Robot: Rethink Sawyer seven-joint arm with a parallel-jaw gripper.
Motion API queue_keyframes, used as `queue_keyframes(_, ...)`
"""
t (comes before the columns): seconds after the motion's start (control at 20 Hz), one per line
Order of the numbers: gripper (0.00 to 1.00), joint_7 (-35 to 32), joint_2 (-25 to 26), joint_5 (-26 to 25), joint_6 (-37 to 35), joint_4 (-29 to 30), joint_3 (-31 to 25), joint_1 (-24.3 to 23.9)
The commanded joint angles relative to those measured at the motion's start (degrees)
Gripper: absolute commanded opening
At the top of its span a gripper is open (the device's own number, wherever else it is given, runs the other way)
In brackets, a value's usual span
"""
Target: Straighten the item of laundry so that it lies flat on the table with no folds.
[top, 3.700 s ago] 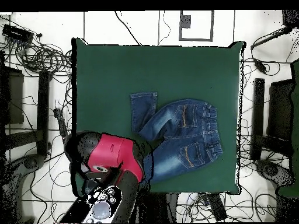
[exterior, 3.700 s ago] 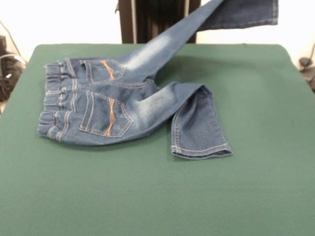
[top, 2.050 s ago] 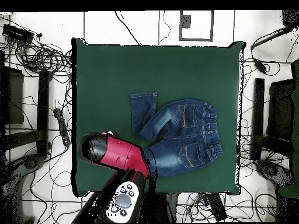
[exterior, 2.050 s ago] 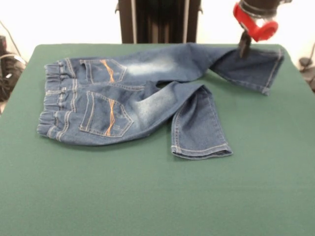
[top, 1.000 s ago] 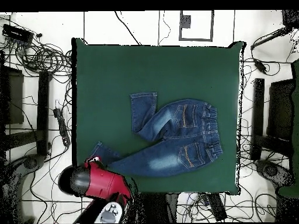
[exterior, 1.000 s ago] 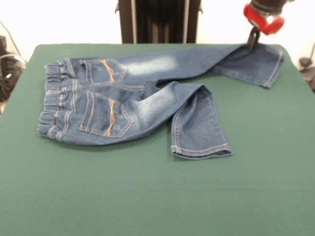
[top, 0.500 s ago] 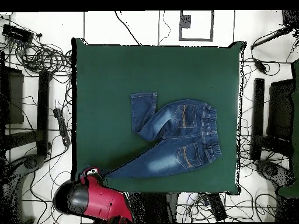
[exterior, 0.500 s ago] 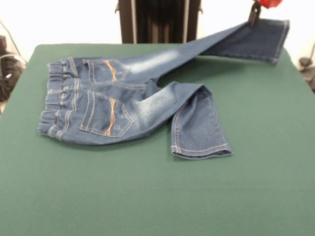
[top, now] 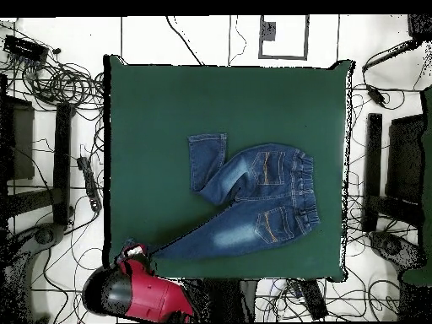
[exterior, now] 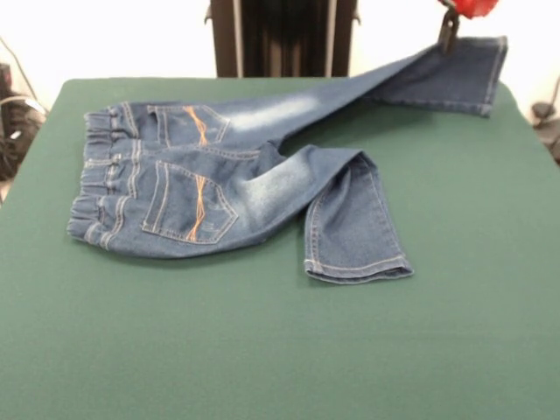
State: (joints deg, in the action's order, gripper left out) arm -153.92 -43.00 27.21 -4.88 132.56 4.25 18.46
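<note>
Front view: small blue denim jeans with faded patches and orange-stitched back pockets are lying on the dark green cloth-topped surface, waistband left, near leg folded under. The far leg is stretching up to the right, its side edge pinched near the hem by the red-and-black end effector.

Overhead view: the end effector is gripping the leg end at the surface's lower-left corner; the jeans are lying right of centre.

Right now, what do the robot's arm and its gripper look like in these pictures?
In the overhead view the arm is a bulky rounded body, mostly bright red, with a black rounded cap at one end. In the front view only the gripper shows at the top edge: a red part above a dark, narrow finger piece. No cables or markings on the arm can be made out.
</note>
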Motion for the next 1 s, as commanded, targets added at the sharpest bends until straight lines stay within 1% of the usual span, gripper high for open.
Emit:
queue_keyframes(0.05,0.0,-9.1,5.0,-1.8,5.1,4.1,-10.8,0.4)
queue_keyframes(0.3,0.0,-10.0,3.7,-1.1,4.2,4.2,-8.3,3.9)
queue_keyframes(0.4,0.0,-10.8,3.0,-0.3,3.7,4.5,-7.0,6.1)
queue_keyframes(0.45,0.0,-11.2,2.8,0.4,3.0,4.5,-5.0,8.2)
queue_keyframes(0.6,0.0,-12.1,2.4,1.9,1.1,4.6,-2.1,11.5)
queue_keyframes(0.75,0.0,-12.6,3.0,2.8,-2.2,4.6,-1.6,11.8)
queue_keyframes(0.9,0.0,-12.0,5.9,3.1,-1.2,3.5,-2.8,10.4)
queue_keyframes(0.95,0.0,-11.3,7.7,2.6,0.8,3.1,-4.1,8.4)
queue_keyframes(1.0,0.0,-11.0,8.5,2.5,1.3,2.6,-4.2,8.1)
